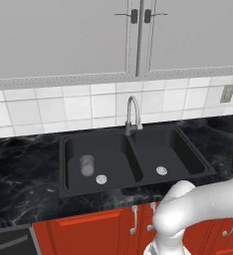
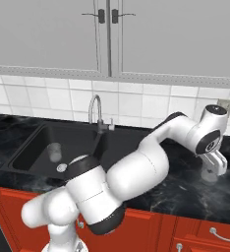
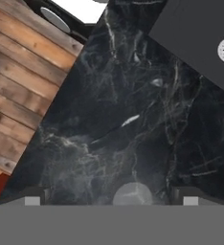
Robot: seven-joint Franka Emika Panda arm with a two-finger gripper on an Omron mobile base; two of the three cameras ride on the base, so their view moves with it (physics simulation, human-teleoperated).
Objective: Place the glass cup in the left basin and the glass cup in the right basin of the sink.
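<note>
One glass cup [image 1: 87,165] stands upright in the left basin [image 1: 113,154], toward its outer side, near the round silver drain [image 1: 101,179]. Second glass cup [image 2: 210,173] sits on the black marble table [image 2: 186,187] to the right of the sink [image 1: 198,167], well apart from the right basin [image 1: 180,149]; in the hand view its rim [image 3: 133,194] shows low between the fingertips [image 3: 32,197]. Right basin holds only its drain [image 1: 161,170]. Chrome tap [image 1: 132,113] rises behind the central divider.

Arm reaches out to the right over the table, elbow bent, wrist turned down. Gripper [image 2: 214,165] hangs directly above the second cup, jaws spread wide either side of it, gripping nothing. Wood floor [image 3: 23,81] visible past the table edge.
</note>
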